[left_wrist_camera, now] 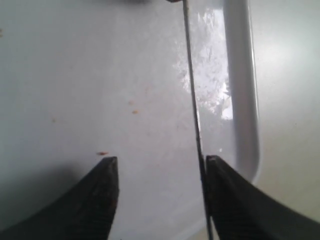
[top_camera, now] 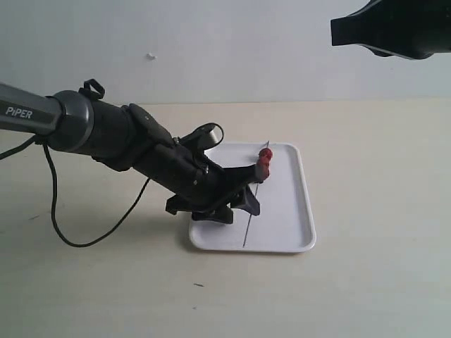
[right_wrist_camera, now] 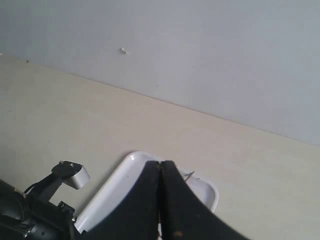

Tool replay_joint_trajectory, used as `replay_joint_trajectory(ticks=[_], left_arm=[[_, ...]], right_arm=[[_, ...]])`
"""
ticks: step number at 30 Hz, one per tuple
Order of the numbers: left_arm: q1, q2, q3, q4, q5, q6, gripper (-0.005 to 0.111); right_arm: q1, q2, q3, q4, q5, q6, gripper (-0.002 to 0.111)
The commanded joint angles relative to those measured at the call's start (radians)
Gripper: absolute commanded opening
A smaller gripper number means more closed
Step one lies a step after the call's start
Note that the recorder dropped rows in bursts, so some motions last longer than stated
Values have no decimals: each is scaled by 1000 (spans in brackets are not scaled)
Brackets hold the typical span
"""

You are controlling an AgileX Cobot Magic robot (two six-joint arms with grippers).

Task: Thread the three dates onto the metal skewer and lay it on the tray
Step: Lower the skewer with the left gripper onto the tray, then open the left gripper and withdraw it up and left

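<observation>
Quick snapshot of where things sit. The metal skewer [top_camera: 254, 201] is lying flat on the white tray [top_camera: 289, 218], running lengthwise down it. The dates [top_camera: 264, 160] are bunched together on it near its far end. They blur into one red-brown clump, so I can't count them cleanly.

My left gripper [left_wrist_camera: 162, 167] is low over the tray with its jaws spread wide, pinching nothing. In the wrist view the skewer [left_wrist_camera: 192, 90] runs right along the inner face of one of the fingers [left_wrist_camera: 227, 195]; I can't tell if it's touching. The other finger is well clear of it. There are a few small orange-brown specks [left_wrist_camera: 132, 107] on the tray floor.

My right gripper [right_wrist_camera: 160, 200] is up high, away from the tray, with its fingers pressed together on nothing. The tray sits on a plain beige table [top_camera: 366, 155].
</observation>
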Motion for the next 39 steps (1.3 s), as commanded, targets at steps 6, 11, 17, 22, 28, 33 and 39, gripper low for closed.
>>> replay_joint_trajectory(ticks=[6,11,17,22,28,33,39], left_arm=[[4,-4,-7,20,-5,16,69],[4,-4,-7,20,-3,16,47],[6,-4,-9,16,-3,39,33],[8,-4,-28,22,30,60,59],[8,-4,-28,17,37,59,13],[8,-4,-28,20,37,59,43],[8,-4,-28,21,35,59,51]], right_arm=[[1,-5,5,5,-4,-7,0],[1,-5,5,5,-4,-7,0],[1,-5,5,9,-6,-7,0],[1,-5,5,26,-6,-27,0],[1,-5,5,25,-6,-29,0],[1,-5,5,25,-6,-29,0],[1,-5,5,25,-6,-29,0]])
